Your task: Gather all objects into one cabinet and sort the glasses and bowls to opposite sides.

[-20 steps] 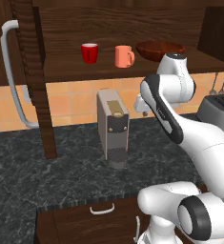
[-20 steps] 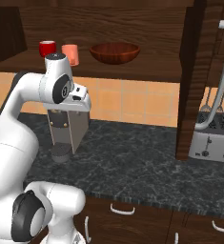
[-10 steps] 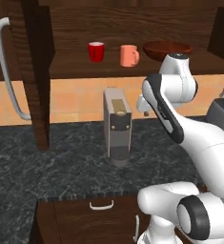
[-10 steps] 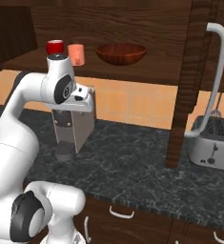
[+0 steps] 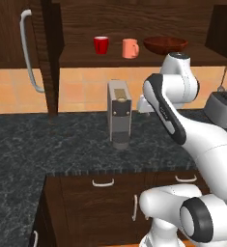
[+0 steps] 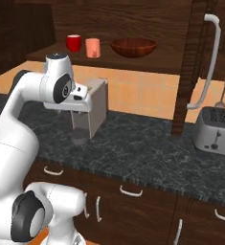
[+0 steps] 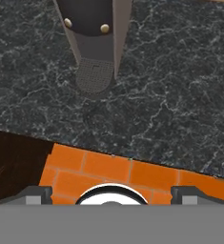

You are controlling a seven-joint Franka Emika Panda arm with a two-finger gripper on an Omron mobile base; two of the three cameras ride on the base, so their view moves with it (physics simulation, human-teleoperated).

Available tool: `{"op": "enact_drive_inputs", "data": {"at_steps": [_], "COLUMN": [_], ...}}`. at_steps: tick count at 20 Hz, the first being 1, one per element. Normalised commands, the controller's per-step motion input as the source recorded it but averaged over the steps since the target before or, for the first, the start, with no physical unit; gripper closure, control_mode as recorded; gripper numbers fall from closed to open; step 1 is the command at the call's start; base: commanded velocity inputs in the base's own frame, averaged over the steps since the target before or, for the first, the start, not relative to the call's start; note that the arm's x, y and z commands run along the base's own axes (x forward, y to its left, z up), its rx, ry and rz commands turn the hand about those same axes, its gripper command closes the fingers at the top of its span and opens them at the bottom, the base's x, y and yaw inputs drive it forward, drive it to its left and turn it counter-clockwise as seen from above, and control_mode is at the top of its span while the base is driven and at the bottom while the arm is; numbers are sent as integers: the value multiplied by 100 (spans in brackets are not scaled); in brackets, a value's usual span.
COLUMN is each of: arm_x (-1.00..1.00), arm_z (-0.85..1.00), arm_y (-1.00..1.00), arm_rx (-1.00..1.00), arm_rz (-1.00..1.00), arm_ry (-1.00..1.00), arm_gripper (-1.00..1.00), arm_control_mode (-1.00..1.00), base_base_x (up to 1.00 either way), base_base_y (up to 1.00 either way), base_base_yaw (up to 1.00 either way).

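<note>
The cabinet stands with its doors swung wide, one bar-handled door at the left and another at the right. On its shelf stand a red cup and, just right of it, a salmon-orange cup. The dark reddish-brown bowl sits further right on the same shelf. My arm is folded below the shelf. In the hand view my gripper is open and empty, its fingertips wide apart, looking down over the counter's front edge.
A grey-beige coffee machine stands on the black stone counter, close beside my hand; its foot shows from above. A toaster sits at the right. Drawers line the front below, over an orange floor.
The whole picture has shifted to the right in both base views, so the base has moved. The cups and bowl keep their places on the shelf.
</note>
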Motion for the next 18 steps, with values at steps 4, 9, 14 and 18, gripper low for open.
{"op": "enact_drive_inputs", "data": {"at_steps": [4, 9, 14, 18], "arm_x": [0, 0, 0, 0], "arm_z": [0, 0, 0, 0], "arm_y": [0, 0, 0, 0], "arm_rx": [0, 0, 0, 0], "arm_rz": [0, 0, 0, 0], "arm_ry": [0, 0, 0, 0], "arm_gripper": [-100, -100, -100, -100], "arm_control_mode": [100, 100, 100, 100], "base_base_x": [-21, -17, -53, -88], "base_base_y": [-18, -24, -16, -10], "base_base_yaw": [34, 33, 20, 17]}}
